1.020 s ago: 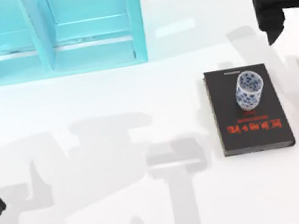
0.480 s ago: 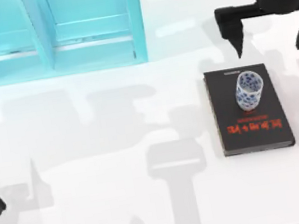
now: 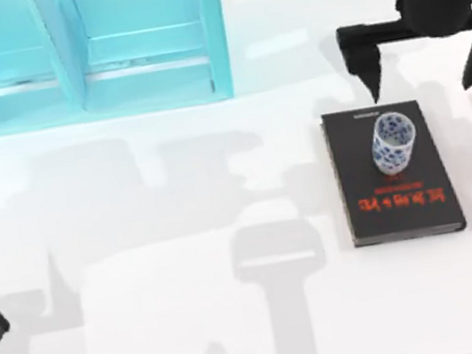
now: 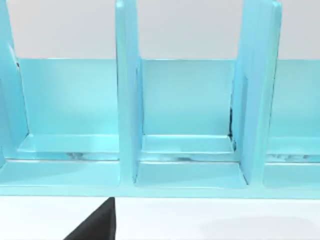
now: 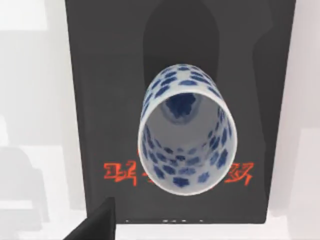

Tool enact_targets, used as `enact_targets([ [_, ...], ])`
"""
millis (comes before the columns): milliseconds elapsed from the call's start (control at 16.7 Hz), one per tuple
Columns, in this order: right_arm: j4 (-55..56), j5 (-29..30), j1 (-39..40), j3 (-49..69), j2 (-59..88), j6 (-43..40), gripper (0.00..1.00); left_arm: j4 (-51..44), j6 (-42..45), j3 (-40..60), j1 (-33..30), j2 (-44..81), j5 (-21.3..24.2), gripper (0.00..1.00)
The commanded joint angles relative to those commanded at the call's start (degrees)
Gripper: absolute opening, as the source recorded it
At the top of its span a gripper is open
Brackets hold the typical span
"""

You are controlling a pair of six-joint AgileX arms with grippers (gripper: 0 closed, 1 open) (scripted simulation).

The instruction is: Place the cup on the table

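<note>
One arm works: our right gripper (image 3: 425, 66), jaws spread wide, has crept nearer cup (image 3: 392, 142), hovering beyond book's (image 3: 398, 196) far edge. Cup upright on book, ungrasped. Left arm parked.

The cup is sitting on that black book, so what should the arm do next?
Probably bring the open right gripper down around the cup. The cup stands upright on the black book, the gripper hovers just beyond it, and nothing is held yet.
</note>
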Motion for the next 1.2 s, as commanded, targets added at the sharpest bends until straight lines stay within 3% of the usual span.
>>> enact_targets([
  [360,15.92,0.01,0.25,-14.79,0.72,0.14,1.0,0.0,0.0,0.0,0.0,0.0,0.0,1.0],
  [720,17.99,0.01,0.35,-16.8,1.01,0.2,1.0,0.0,0.0,0.0,0.0,0.0,0.0,1.0],
  [1200,17.99,0.01,0.35,-16.8,1.01,0.2,0.4,0.0,0.0,0.0,0.0,0.0,0.0,1.0],
])
